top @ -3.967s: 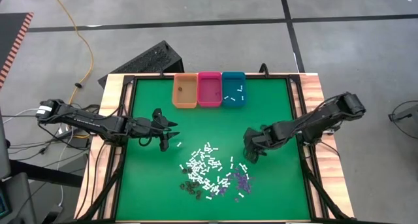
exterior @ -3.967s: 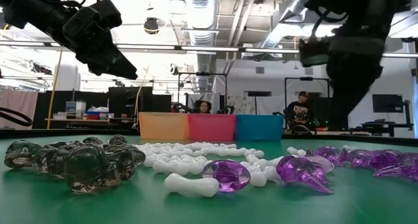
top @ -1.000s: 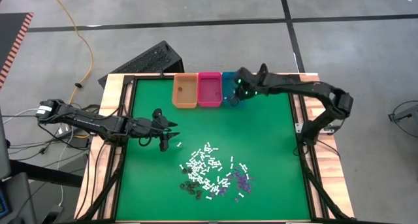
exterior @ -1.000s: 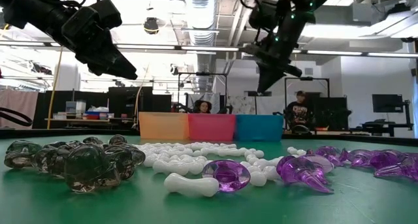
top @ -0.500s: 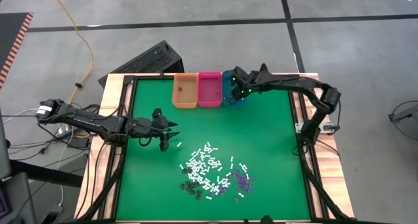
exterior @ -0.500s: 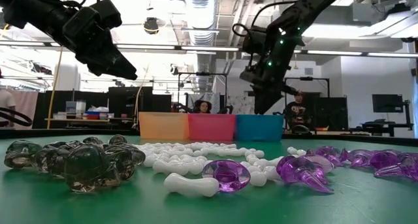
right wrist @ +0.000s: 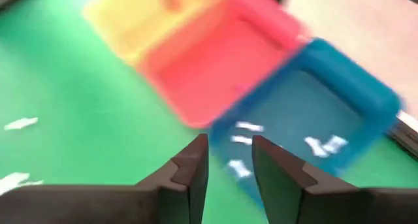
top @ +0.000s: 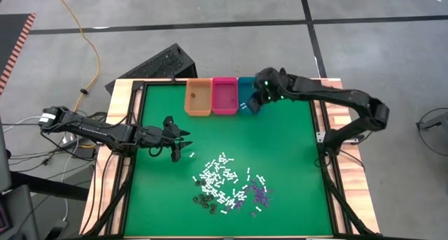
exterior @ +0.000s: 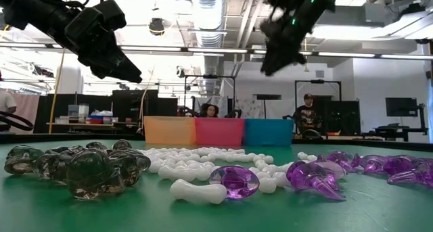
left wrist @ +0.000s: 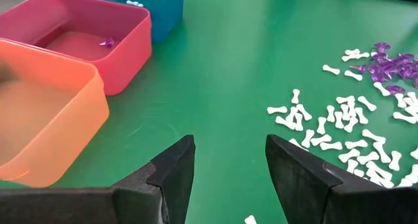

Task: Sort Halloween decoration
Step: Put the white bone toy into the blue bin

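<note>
The Halloween decoration lies as a heap [top: 227, 185] on the green mat: white bones [exterior: 196, 189], purple bits [top: 259, 192] and dark clear bits [exterior: 81, 168]. My right gripper [right wrist: 228, 149] hovers above the teal bin [top: 243, 81], open, with nothing between its fingers. A few white bones [right wrist: 325, 144] lie on the floor of that bin. A purple piece [left wrist: 106, 42] lies in the pink bin [top: 225, 95]. My left gripper [left wrist: 228, 159] waits open above the mat, left of the heap, touching nothing.
The orange bin [top: 198, 98] stands left of the pink one at the far edge, all three side by side. A black frame [top: 318, 128] borders the mat. People sit at desks in the room beyond the table [exterior: 310, 117]. Bare green mat lies between bins and heap.
My right gripper rose and moved from near the heap to above the teal bin, rolling slightly. The heap and my left gripper kept still.
</note>
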Motion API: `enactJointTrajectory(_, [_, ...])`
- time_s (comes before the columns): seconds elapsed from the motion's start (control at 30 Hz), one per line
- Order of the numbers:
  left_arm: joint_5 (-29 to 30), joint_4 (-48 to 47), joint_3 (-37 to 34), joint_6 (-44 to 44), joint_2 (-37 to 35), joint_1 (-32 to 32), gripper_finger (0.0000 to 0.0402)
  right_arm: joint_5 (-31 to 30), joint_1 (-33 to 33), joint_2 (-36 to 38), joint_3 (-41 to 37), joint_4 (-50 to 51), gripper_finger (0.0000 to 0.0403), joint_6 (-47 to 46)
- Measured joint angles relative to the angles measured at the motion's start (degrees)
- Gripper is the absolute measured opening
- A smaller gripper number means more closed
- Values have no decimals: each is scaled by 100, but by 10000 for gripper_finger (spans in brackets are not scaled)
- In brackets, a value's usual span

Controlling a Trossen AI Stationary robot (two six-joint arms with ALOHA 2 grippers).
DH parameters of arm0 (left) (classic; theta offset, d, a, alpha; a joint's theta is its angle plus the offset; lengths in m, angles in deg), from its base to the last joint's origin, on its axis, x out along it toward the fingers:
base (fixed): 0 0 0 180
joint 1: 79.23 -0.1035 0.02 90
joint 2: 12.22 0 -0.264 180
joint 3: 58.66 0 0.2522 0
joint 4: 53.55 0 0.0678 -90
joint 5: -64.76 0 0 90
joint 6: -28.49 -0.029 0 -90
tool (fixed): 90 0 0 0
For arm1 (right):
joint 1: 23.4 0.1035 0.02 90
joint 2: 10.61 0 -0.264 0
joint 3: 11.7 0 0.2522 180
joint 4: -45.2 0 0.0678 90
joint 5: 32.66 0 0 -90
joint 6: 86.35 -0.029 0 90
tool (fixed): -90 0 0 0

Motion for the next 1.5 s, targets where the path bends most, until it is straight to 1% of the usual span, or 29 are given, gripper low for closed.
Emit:
enactJointTrajectory(0.1, [0,8,0,2,1,0,179,251,516,201,2,120,143,-40])
enactJointTrajectory(0.27, [0,1,0,84,0,0,179,283,1597,301,2,591,143,-828])
enactJointTrajectory(0.5, [15,4,0,74,0,0,179,51,2996,-161,2,1536,143,-2570])
enactJointTrajectory(0.67, [17,2,0,96,0,0,179,31,3702,-592,0,2073,143,-3669])
enactJointTrajectory(0.8, [22,-1,0,94,0,0,179,33,4137,-914,0,2071,143,-4249])
enactJointTrajectory(0.9, [23,4,0,94,0,0,179,63,4259,-1165,-2,1835,143,-4309])
enactJointTrajectory(1.0, [13,20,0,111,0,0,179,174,4128,-1438,-2,1407,143,-4539])
enactJointTrajectory(1.1, [-54,23,0,202,0,2,179,227,3994,-1782,0,772,143,-4749])
enactJointTrajectory(1.2, [-57,17,0,234,0,2,179,245,3963,-2097,0,353,143,-4887])
enactJointTrajectory(1.3, [-57,14,0,229,0,2,179,287,3964,-2283,0,404,143,-5029])
enactJointTrajectory(1.5, [-58,-5,0,138,0,2,179,130,3933,-2210,-2,860,143,-5351])
